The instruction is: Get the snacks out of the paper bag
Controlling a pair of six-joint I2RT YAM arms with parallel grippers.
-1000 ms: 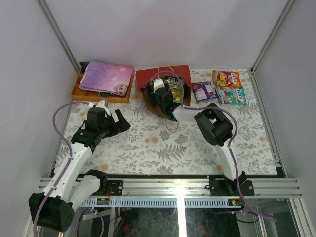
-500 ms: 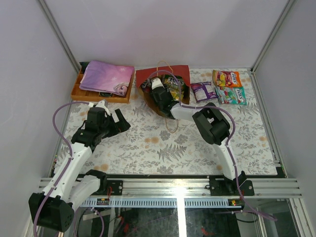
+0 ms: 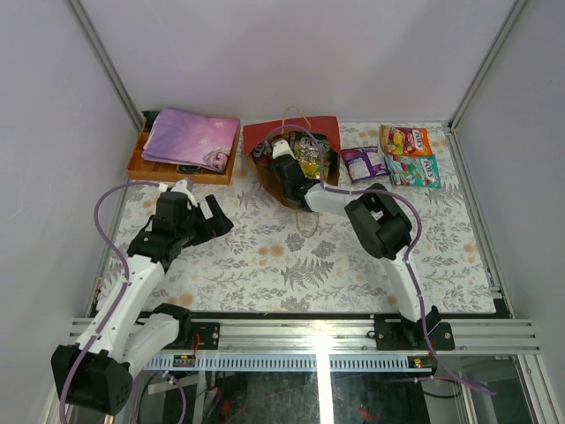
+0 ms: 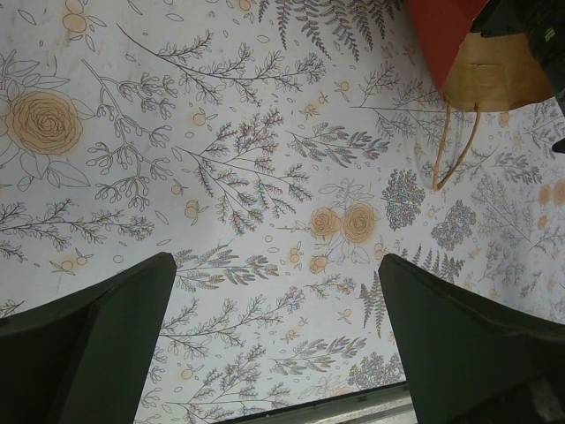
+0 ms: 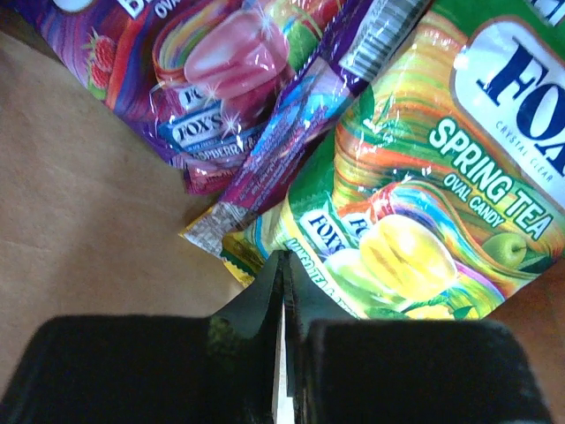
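The red paper bag [image 3: 261,140] lies open at the back middle of the table; its brown inside [image 5: 88,177] fills the left of the right wrist view. Glossy snacks [image 3: 310,159] show in its mouth. My right gripper [image 3: 283,159] reaches into the bag. Its jaws are shut [image 5: 282,256] and empty at the lower edge of a green Fox's Spring Tea packet [image 5: 424,194], beside a purple Fox's packet [image 5: 203,79]. My left gripper [image 3: 220,217] hangs open over bare tablecloth [image 4: 278,291], with the bag's corner [image 4: 441,35] and a beige handle [image 4: 455,150] at the top right of its view.
Three packets lie right of the bag: a purple one [image 3: 364,163], an orange one [image 3: 404,140] and a green one [image 3: 413,170]. An orange tray [image 3: 141,168] with a pink-purple folded cloth [image 3: 190,137] sits at the back left.
My right gripper has pushed a little further into the bag and its jaws have closed. The left arm has not moved.
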